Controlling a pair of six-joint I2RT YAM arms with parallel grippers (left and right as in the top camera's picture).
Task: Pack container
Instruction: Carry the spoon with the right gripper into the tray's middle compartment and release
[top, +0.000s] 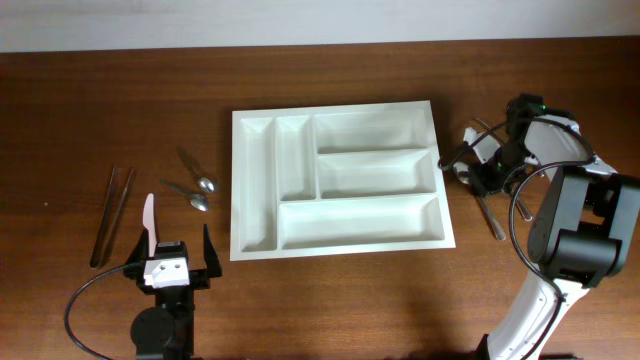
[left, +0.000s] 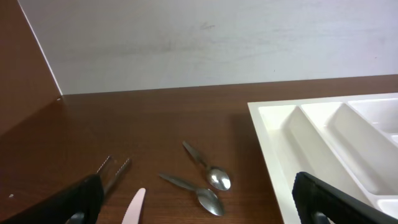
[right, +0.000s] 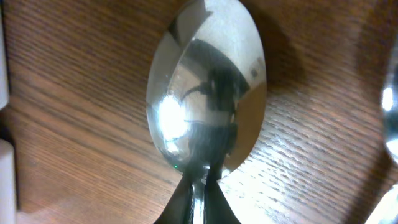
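The container (top: 256, 190) is a large white tray with five compartments in the middle of the table, and every compartment looks empty. Its left corner also shows in the left wrist view (left: 267, 134). My right gripper (top: 487, 172) is low over the table just right of the tray. In the right wrist view its fingers (right: 198, 202) are shut on the neck of a shiny metal spoon (right: 205, 93), bowl up, close above the wood. My left gripper (top: 175, 262) is open and empty near the front left, its fingers (left: 202, 214) wide apart.
Two metal spoons (top: 199, 191) (left: 211, 186), a white plastic knife (top: 149, 217) (left: 133, 208) and a pair of metal tongs (top: 110, 215) lie left of the tray. More metal cutlery (top: 490, 215) lies by the right gripper. A white wall is behind the table.
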